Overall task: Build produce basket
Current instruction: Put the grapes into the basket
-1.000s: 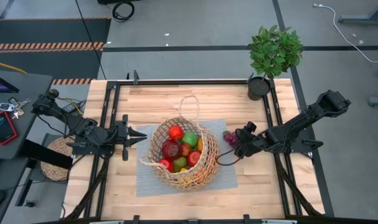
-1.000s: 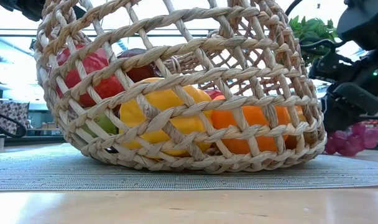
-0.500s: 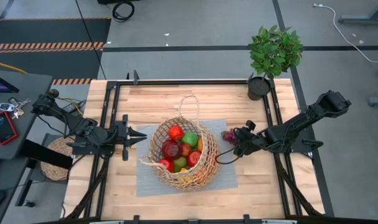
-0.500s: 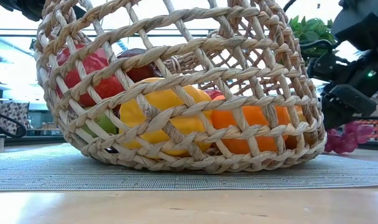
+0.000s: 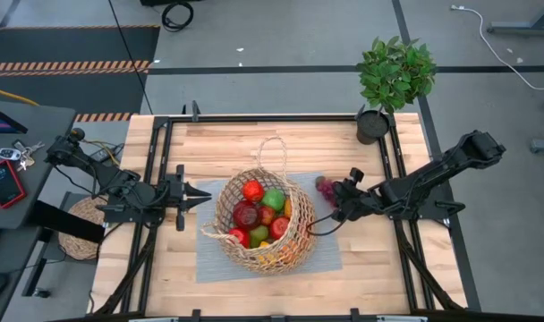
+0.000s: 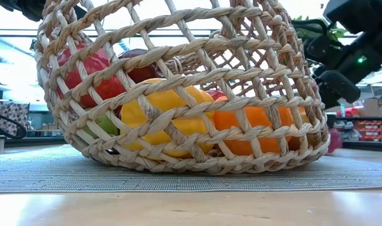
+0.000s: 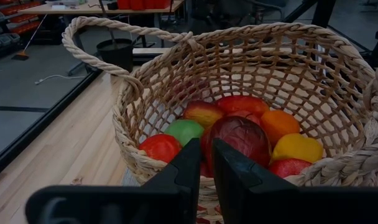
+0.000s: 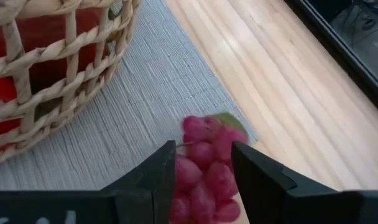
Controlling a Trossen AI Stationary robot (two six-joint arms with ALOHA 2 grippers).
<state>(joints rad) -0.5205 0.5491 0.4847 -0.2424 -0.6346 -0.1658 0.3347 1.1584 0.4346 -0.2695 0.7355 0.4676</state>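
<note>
Apparently to carry the last fruit in, the right gripper [image 8: 201, 180] hovers over the grapes [image 8: 204, 168] at the mat's [image 5: 209, 259] right edge beside the filled basket [image 5: 294, 246], while the left gripper [image 5: 203, 194] waits shut by the basket's left side.

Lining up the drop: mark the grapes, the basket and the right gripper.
grapes [image 8: 204, 171], right wrist view, middle of bunch.
basket [image 5: 225, 192], high view, left rim.
right gripper [image 8: 201, 163], right wrist view, between the fingertips.

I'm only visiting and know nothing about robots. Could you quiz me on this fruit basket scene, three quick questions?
1. True or false: the grapes already lie inside the basket.
2. Which hand is above the grapes: left or right?
3. The basket sits on: A) bare wood B) a grey mat C) a plate.

Key: 1 false, they are beside it, on the mat's corner; 2 right; 3 B.
</note>
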